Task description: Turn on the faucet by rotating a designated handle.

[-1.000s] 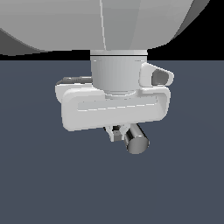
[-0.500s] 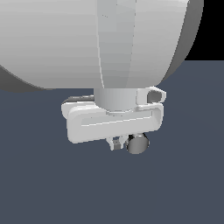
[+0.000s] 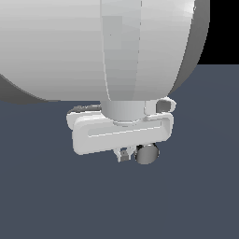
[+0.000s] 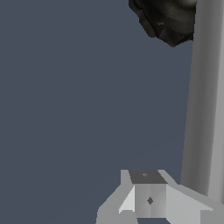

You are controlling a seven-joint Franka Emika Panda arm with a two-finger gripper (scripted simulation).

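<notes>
1. The robot arm (image 3: 93,46) fills the upper part of the exterior view — a broad white bulk poised low over a flat grey floor (image 3: 46,200), with no bench in sight.

2. The claw (image 3: 130,154) hangs beneath the arm's wide white hand. Both short fingers show in the wrist view, their tips pressed together.

3. The faucet (image 4: 168,19) sits on the floor directly under the hand. Its dark, ribbed round base appears in the wrist view, next to the bar.

4. The handle (image 4: 203,100) — a straight, shiny metal bar — runs from the base to just beside the fingers. In the exterior view only its flat round end (image 3: 147,153) pokes out below the hand, close against the claw; contact cannot be confirmed.

5. By its look, the bar is rigid and smooth, probably slippery under a pinch. Since it likely pivots at the base, a sideways push near the free end should give the most leverage, and looks safer than squeezing the polished surface.
</notes>
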